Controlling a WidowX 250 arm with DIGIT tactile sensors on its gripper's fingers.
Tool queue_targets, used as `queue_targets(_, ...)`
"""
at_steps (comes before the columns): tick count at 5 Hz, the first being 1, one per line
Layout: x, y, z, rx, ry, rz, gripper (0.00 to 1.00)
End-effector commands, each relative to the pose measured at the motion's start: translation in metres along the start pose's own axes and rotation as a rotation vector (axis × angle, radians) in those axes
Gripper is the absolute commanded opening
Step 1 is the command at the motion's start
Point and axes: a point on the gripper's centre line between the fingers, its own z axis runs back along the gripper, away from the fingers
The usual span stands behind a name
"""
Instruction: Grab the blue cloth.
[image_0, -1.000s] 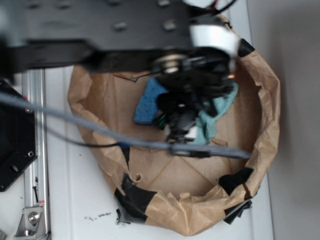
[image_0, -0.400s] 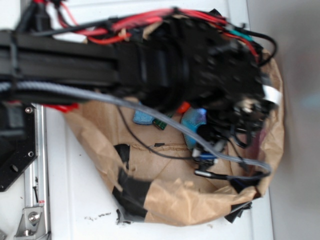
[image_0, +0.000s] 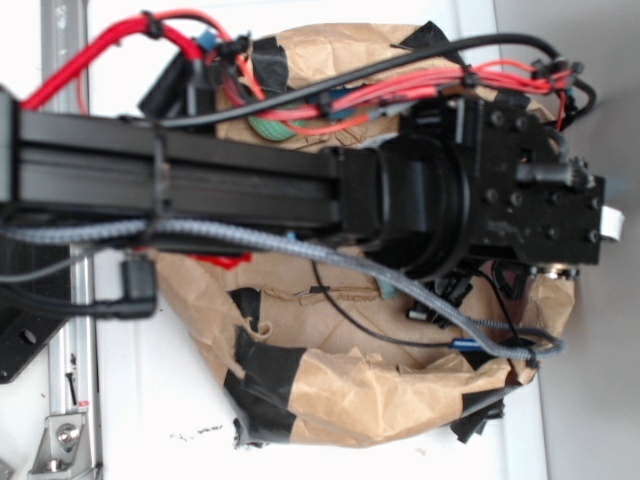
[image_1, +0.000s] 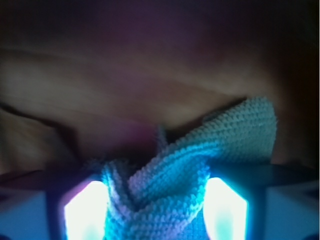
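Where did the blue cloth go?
The blue cloth shows in the wrist view, bunched up between the two glowing fingers of the robot's hand. In the exterior view the black arm covers it over the brown paper basket.

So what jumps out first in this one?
In the wrist view, a pale teal-blue terry cloth bunches up between the gripper's two glowing fingers, filling the lower centre. From outside, the black arm with red cables spans the crumpled brown paper bowl, hiding its contents.
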Motion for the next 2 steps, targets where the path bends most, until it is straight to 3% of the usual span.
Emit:
queue_targets(1,-0.017,0.041,0.022,0.047,-0.091,0.068,0.0)
queue_targets(2,-0.031,0.041,0.054,0.047,-0.109,0.03,0.0)
